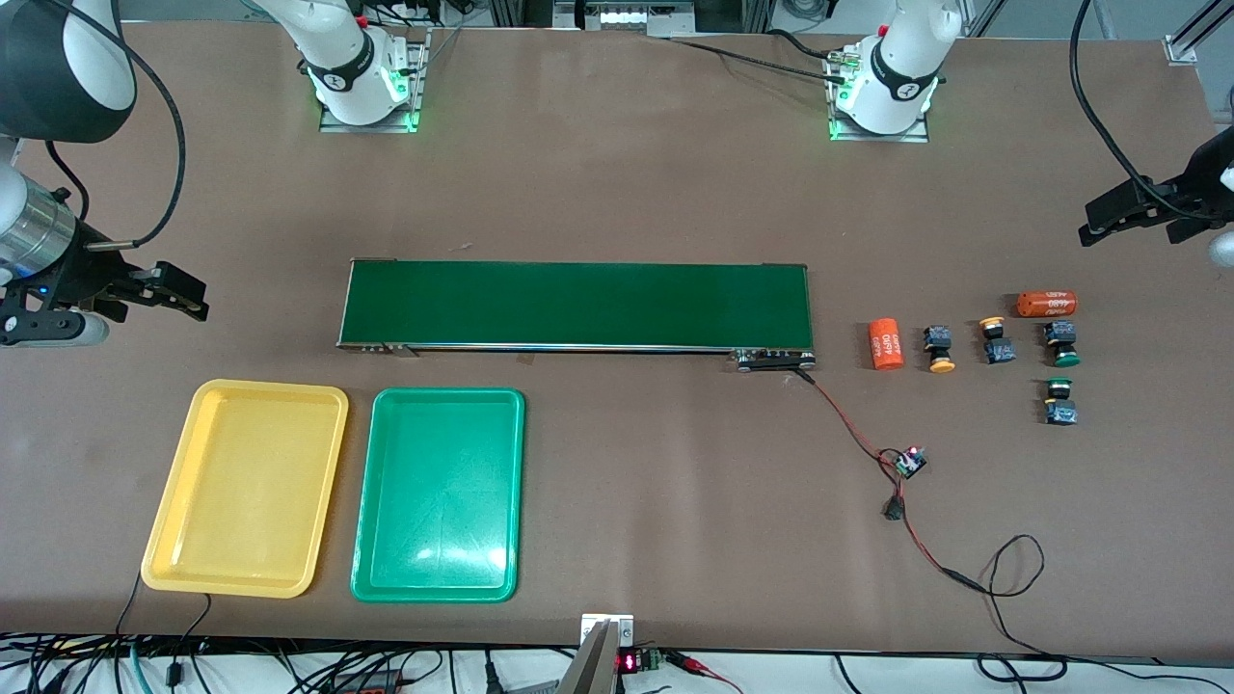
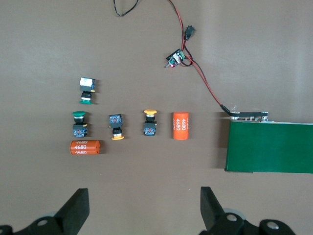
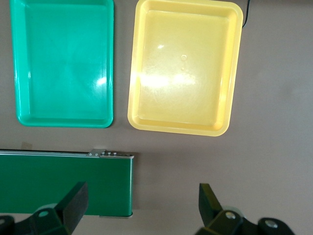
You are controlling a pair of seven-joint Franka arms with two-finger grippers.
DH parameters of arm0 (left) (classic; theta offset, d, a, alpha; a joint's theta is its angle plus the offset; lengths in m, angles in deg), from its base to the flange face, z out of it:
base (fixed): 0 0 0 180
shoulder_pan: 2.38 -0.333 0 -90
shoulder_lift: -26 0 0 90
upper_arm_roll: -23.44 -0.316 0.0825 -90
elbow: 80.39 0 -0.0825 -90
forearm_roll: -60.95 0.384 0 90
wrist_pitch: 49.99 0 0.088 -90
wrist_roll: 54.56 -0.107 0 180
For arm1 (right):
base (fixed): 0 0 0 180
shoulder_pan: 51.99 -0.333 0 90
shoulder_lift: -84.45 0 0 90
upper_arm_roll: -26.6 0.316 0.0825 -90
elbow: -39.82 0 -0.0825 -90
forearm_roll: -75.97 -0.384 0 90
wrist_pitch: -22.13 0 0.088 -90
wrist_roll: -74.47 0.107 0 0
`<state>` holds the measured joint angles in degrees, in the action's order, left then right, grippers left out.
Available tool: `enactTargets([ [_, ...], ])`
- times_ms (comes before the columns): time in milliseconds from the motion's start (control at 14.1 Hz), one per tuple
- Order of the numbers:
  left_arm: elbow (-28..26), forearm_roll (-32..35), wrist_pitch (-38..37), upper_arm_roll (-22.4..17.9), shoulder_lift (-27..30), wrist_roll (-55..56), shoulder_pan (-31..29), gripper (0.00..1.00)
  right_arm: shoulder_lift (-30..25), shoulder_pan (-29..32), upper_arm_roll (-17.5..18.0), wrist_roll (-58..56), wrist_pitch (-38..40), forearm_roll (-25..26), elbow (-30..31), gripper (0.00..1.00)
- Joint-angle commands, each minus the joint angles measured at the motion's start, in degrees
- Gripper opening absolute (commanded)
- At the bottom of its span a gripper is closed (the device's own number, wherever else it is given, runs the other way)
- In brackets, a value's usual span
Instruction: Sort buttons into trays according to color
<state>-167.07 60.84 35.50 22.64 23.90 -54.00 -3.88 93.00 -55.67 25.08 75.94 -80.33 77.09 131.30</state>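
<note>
1. Lying toward the left arm's end of the table are four buttons, all on their sides and apart from one another.
2. One yellow button lies just beside an upright-printed orange cylinder; a second yellow button lies next along toward the table's end.
3. One green button lies just nearer the front camera than a second orange cylinder, almost touching it; the other green button lies nearer still to the front edge.
4. Yellow tray and green tray sit side by side near the front edge toward the right arm's end, close but not touching. Both hold nothing.
5. Between the trays and the robot bases runs a dark green conveyor belt; red and black wires lead from its end to a small circuit board.
6. Left gripper hangs over the table's end past the buttons, jaws wide, holding nothing.
7. Right gripper hangs over the table's other end, near the belt's end, jaws wide, holding nothing.
</note>
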Motion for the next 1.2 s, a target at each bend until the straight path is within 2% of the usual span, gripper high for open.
enactTargets([
  [0, 0.38, -0.6, -1.29, -0.08, 0.69, -0.21, -0.34, 1.0, 0.32, -1.76, -0.15, 3.53, -0.28, 0.2, -0.43, 1.0],
  [283, 0.46, -0.42, -1.03, -0.17, 0.44, -0.3, -0.34, 1.0, 0.5, -1.42, -0.24, 3.2, -0.99, 0.29, -0.43, 1.0],
  [495, 0.9, -0.77, -0.51, -0.17, -1.66, -0.13, -0.34, 1.0, 0.5, -1.41, -0.41, 2.67, -1.07, 2.22, -0.51, 1.0],
  [637, 0.99, -0.69, -0.41, -0.08, -6.22, -0.3, -0.26, 1.0, 0.5, -0.8, -0.59, 2.49, -0.99, 2.05, -0.51, 1.0],
  [920, 6.78, -1.21, -0.33, 1.06, -18.43, -0.91, 1.06, 1.0, 0.24, -0.62, -0.59, 0.21, -0.72, 2.05, -0.78, 1.0],
  [1132, 9.07, -0.95, 3.44, 1.23, -25.12, -0.92, 4.22, 1.0, 0.06, -0.45, -0.59, 0.29, -0.63, 2.14, -0.87, 1.0],
])
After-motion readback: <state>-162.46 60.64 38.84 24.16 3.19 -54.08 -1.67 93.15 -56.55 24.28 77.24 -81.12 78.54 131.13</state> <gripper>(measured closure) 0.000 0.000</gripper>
